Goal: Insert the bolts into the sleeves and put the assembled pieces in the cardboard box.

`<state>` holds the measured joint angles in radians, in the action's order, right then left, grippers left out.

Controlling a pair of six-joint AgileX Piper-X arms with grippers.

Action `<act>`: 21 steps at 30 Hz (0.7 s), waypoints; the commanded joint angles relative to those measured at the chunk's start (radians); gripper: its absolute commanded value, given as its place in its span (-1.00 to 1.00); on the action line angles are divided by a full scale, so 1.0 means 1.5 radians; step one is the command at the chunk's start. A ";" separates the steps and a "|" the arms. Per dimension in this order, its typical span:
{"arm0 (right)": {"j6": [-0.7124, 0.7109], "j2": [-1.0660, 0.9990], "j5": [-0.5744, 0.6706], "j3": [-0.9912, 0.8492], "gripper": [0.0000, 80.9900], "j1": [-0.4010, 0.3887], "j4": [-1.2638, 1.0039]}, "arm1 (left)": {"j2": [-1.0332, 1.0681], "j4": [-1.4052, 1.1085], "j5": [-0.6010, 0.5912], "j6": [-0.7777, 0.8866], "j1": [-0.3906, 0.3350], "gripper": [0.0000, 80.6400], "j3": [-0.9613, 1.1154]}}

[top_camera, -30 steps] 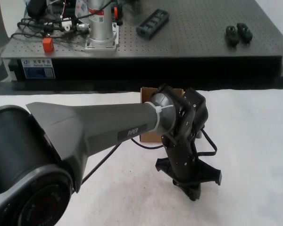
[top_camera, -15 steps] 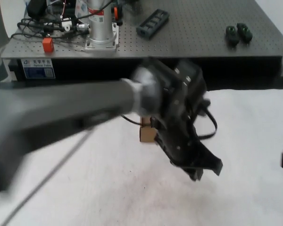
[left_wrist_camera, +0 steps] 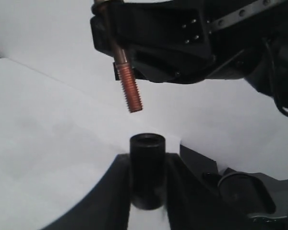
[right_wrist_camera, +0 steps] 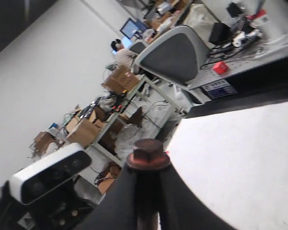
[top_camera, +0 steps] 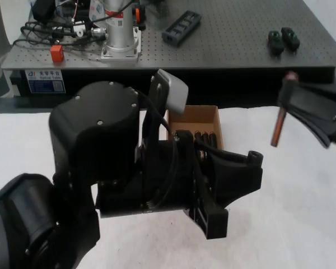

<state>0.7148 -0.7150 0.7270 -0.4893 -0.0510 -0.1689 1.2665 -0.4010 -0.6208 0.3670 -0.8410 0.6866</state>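
My left gripper (left_wrist_camera: 147, 165) is shut on a black sleeve (left_wrist_camera: 147, 177), whose open end faces a copper bolt (left_wrist_camera: 127, 81). The bolt's threaded tip hangs a short way off the sleeve's mouth, slightly to one side. My right gripper (top_camera: 291, 109) is shut on that bolt (top_camera: 280, 115) near its head, at the right of the high view. In the right wrist view the bolt head (right_wrist_camera: 147, 153) sits between the fingers (right_wrist_camera: 117, 196). The left gripper (top_camera: 235, 188) is in front of the cardboard box (top_camera: 186, 120), which holds several dark pieces.
White cloth (top_camera: 291, 224) covers the near table. Behind it the perforated bench (top_camera: 235, 50) carries a black slotted holder (top_camera: 182, 26), two black knobs (top_camera: 283, 39), an orange block (top_camera: 56, 53) and a metal post (top_camera: 120, 33). The left arm's bulk (top_camera: 95, 168) fills the near left.
The left arm has swung and turned its gripper up and to the right, uncovering the box. The right gripper has come in from the right edge with the bolt.
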 commanded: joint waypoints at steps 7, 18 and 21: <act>0.004 -0.014 0.017 -0.002 -0.83 -0.040 -0.036 | -0.006 -0.028 -0.027 0.034 -0.003 -0.98 -0.002; -0.054 -0.019 0.052 -0.002 -0.83 -0.048 0.054 | -0.006 -0.028 -0.024 0.042 -0.003 -0.98 -0.002; -0.054 -0.019 0.084 -0.002 -0.83 -0.048 0.054 | -0.006 -0.028 -0.007 0.041 -0.003 -0.98 -0.002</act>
<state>0.6455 -0.7406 0.8217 -0.4893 -0.1196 -0.1001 1.2661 -0.4066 -0.6516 0.4196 -0.8436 0.6753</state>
